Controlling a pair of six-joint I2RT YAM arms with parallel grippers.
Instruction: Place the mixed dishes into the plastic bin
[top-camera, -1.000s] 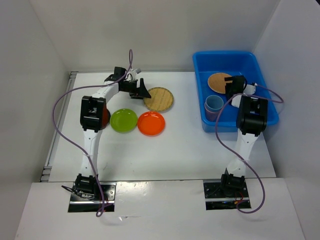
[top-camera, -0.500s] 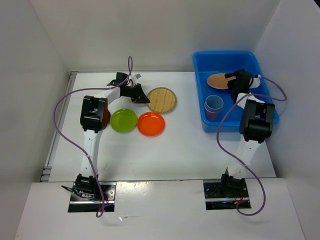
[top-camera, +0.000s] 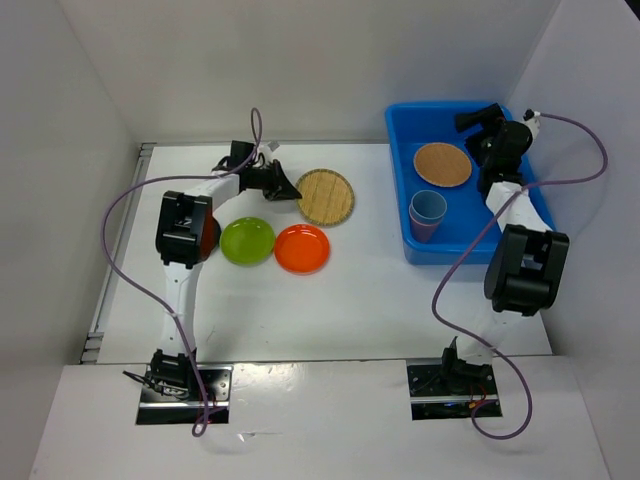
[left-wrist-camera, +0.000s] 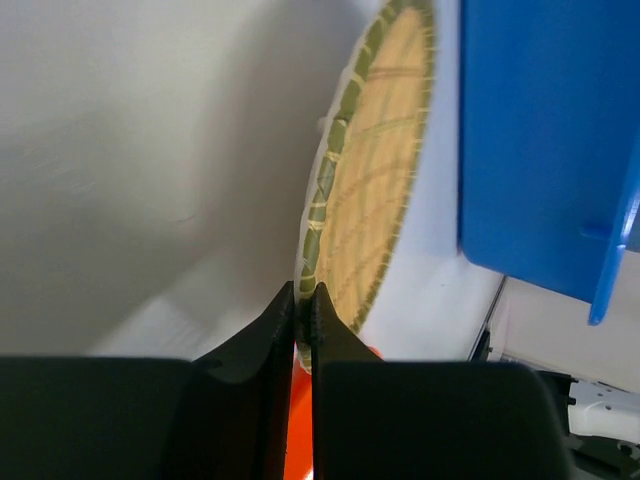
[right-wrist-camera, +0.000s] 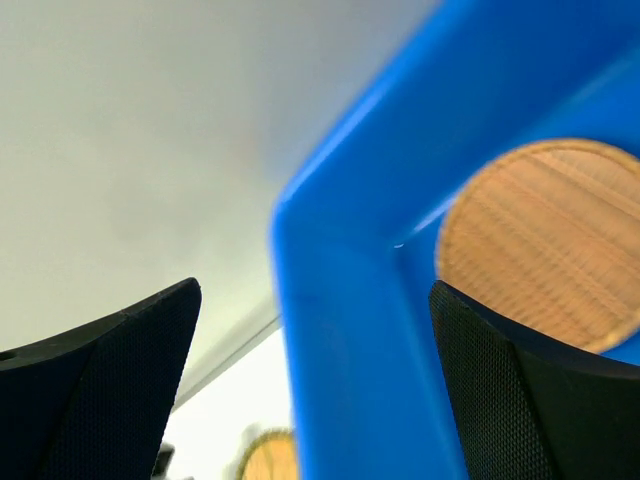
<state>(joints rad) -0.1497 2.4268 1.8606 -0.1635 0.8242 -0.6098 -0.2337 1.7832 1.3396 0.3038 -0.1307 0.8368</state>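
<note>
My left gripper (top-camera: 291, 188) is shut on the near-left rim of a tan woven plate (top-camera: 325, 196), which is tilted up from the table. The left wrist view shows its fingertips (left-wrist-camera: 318, 305) pinching that green-edged rim of the woven plate (left-wrist-camera: 375, 190). A lime green plate (top-camera: 247, 241) and an orange plate (top-camera: 302, 247) lie side by side nearer the arms. The blue plastic bin (top-camera: 500, 120) at the right holds a second tan plate (top-camera: 443, 164) and a blue cup (top-camera: 428, 207) nested in a pink cup (top-camera: 423, 231). My right gripper (top-camera: 469, 120) hangs open and empty over the bin's back part.
White walls close in the table at the back and both sides. In the right wrist view the bin's corner wall (right-wrist-camera: 340, 330) fills the gap between the wide-open fingers (right-wrist-camera: 120, 370), with the tan plate (right-wrist-camera: 545, 240) behind it. Cables loop from both arms.
My left gripper has shut on the woven plate's rim. My right arm has lifted off the tan plate in the bin and swung toward the bin's back, jaws open.
</note>
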